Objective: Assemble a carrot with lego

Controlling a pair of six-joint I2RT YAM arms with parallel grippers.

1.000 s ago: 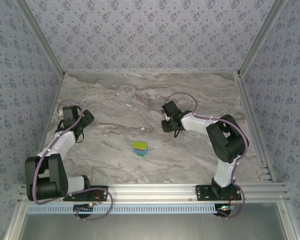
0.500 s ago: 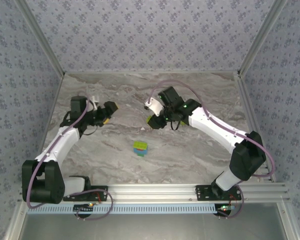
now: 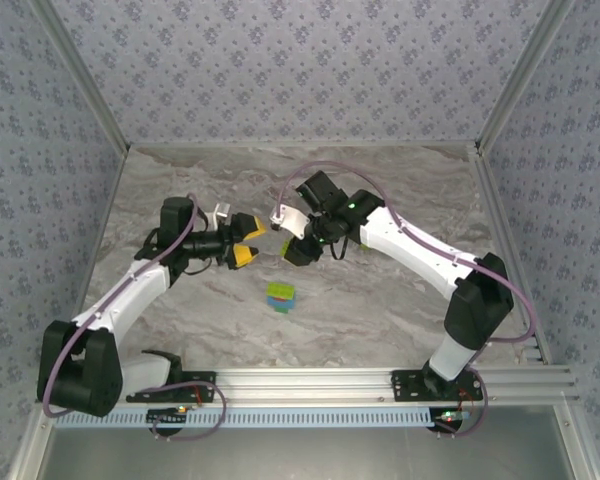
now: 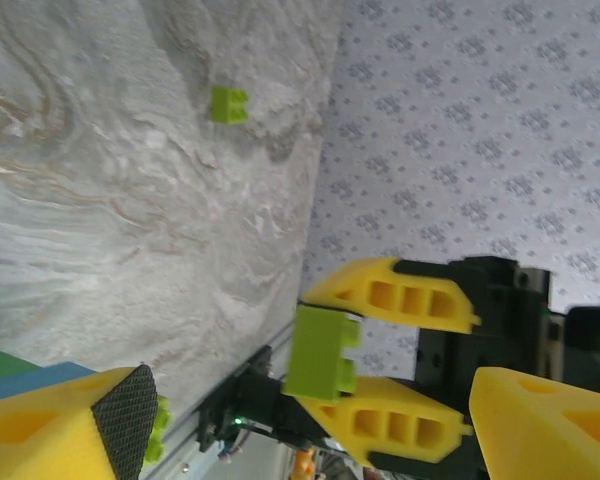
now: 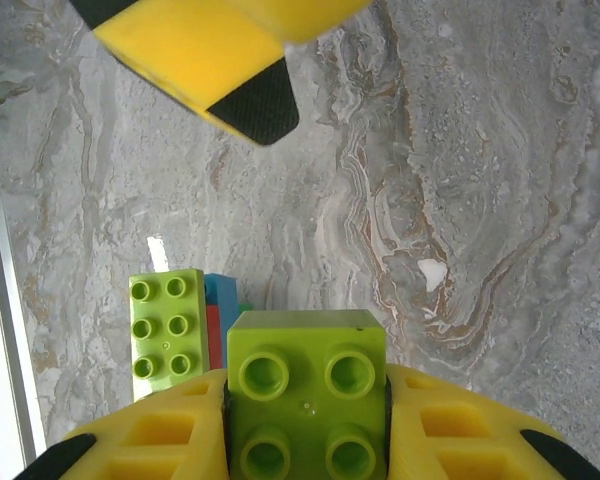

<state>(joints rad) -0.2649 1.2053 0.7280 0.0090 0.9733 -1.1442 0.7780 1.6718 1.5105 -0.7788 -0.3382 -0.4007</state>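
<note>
Right wrist view: the right gripper clasps a lime-green, four-studded square plastic brick. Below its fingertips stands the part-built lego carrot — lime six-stud top, blue and red layers beneath. Best, I judge, to square the brick over those studs and press straight down.

Left wrist view: brick pinched by its sides.

Top view: the left gripper, spread and empty, faces the right one — carrot near both on the grey marble tabletop.

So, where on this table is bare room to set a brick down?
Crowded: the centre, where the left gripper and the right gripper, holding a lime-green brick, face each other just beyond the stacked bricks. Bare marble lies beyond them toward the back wall, and between the stack and the right arm.
</note>
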